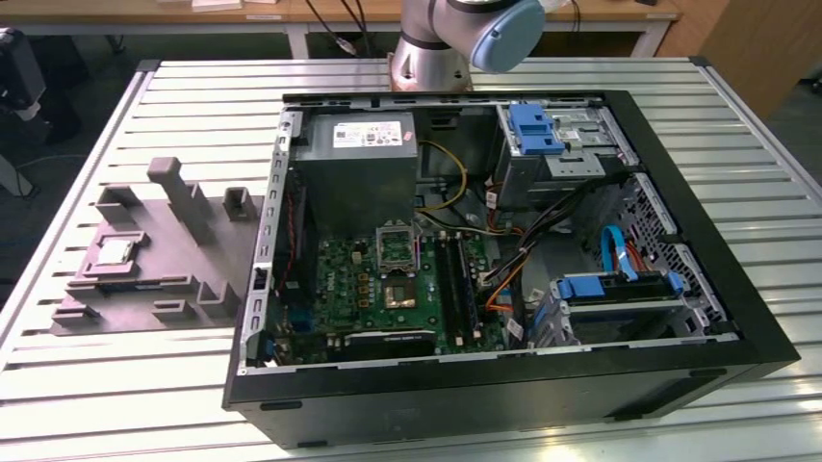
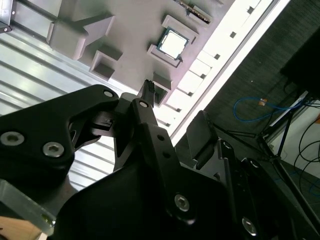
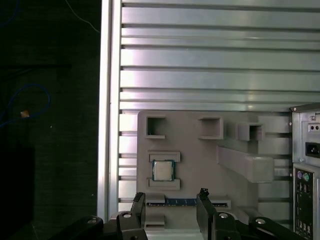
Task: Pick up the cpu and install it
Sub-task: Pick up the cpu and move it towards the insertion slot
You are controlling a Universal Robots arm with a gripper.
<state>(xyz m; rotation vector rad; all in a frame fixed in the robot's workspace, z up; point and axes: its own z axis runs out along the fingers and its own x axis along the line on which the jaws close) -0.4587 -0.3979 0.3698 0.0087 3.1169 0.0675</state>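
Observation:
The cpu (image 1: 115, 252) lies flat in a square recess of the grey moulded tray (image 1: 167, 289), on the exterior view's left beside the open computer case. Its silvery top shows in both wrist views (image 3: 163, 170) (image 2: 172, 43). My gripper (image 3: 171, 204) hangs well above the tray with its two black fingers (image 3: 139, 206) spread apart and nothing between them, the cpu lying a little beyond the fingertips. In the second wrist view the gripper (image 2: 172, 112) points toward the tray. The silver-framed socket (image 1: 396, 245) sits on the green motherboard inside the case.
The open black computer case (image 1: 719, 289) holds a grey power supply (image 1: 360, 164), blue drive brackets (image 1: 536, 127) and loose cables (image 1: 514, 260). The arm's base (image 1: 449, 38) stands behind it. A memory stick (image 3: 180, 202) lies on the tray. The slatted table (image 3: 200, 65) ends near the tray.

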